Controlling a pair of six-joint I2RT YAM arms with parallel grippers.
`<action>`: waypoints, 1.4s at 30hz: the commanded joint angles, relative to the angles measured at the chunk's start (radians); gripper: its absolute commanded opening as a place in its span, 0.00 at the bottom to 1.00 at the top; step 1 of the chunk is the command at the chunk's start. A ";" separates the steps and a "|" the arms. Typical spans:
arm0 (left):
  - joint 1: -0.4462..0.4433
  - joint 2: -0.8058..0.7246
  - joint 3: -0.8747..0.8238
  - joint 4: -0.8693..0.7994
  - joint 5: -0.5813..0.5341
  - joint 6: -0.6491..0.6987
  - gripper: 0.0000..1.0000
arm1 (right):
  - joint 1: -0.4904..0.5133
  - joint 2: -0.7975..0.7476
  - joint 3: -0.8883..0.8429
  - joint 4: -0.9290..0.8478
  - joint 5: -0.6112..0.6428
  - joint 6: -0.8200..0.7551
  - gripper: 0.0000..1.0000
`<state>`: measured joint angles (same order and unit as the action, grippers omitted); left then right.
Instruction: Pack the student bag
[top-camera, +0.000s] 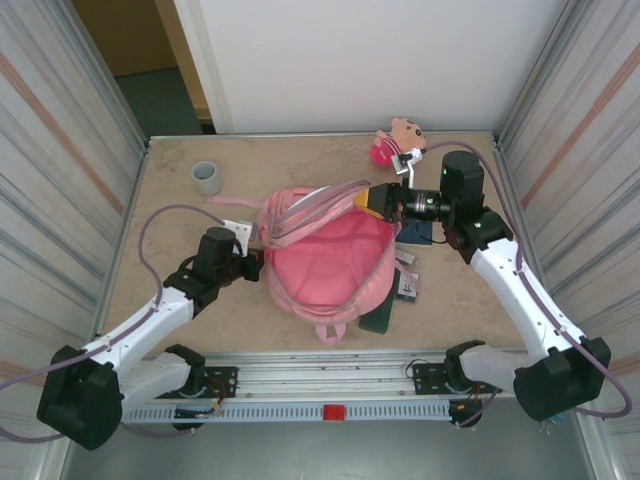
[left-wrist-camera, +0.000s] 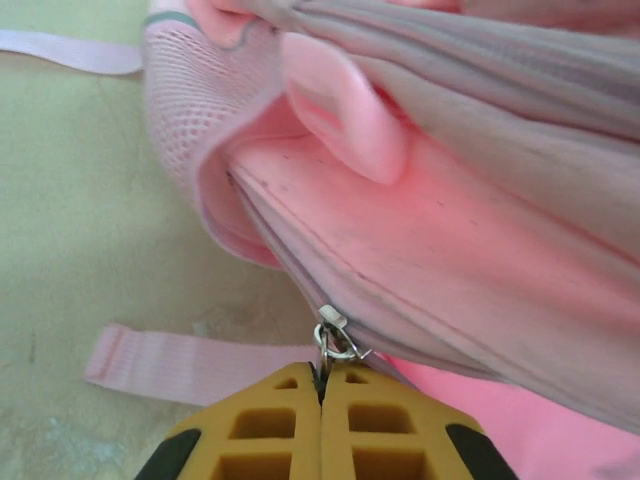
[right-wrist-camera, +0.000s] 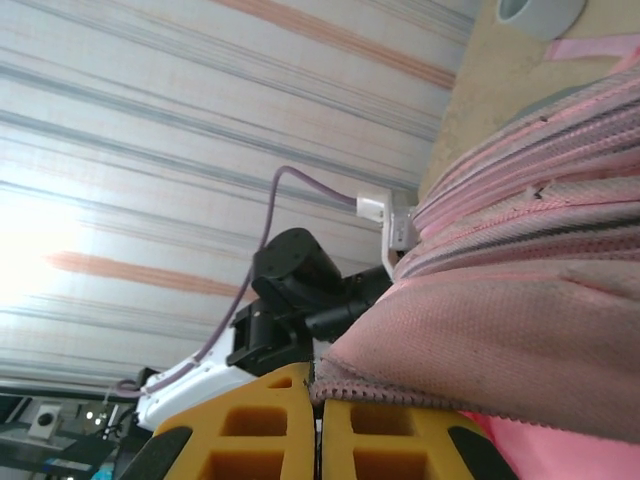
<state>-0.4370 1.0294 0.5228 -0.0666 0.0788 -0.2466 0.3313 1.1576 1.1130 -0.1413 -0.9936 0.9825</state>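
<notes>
Slippage looked likely if you pulled too hard: left jaws pinched the zipper pull (left-wrist-camera: 335, 338), right jaws clamped the rim of the bag (top-camera: 330, 265) lying mid-desk (top-camera: 250, 312).

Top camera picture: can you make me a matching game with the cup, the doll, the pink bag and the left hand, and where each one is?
Things:
1. grey cup
2. doll
3. student bag
4. left hand

Places:
A. middle of the table, top open
B. far right corner
C. shut on the zipper pull
D. far left, standing upright

Pairs: 1-D, 2-B, 3-A, 4-C
</notes>
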 joint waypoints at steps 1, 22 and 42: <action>0.043 0.045 -0.028 0.101 -0.028 0.004 0.00 | -0.007 -0.012 0.082 0.068 -0.091 -0.025 0.05; 0.042 -0.241 0.113 -0.107 0.179 0.070 0.62 | 0.011 0.011 0.082 0.048 -0.076 -0.065 0.04; -0.350 0.154 0.467 -0.092 -0.134 0.760 0.61 | 0.145 0.042 0.096 -0.025 -0.026 -0.160 0.05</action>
<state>-0.7811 1.1603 0.9455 -0.1616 0.0296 0.4561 0.4675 1.2228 1.1503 -0.1955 -0.9966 0.8772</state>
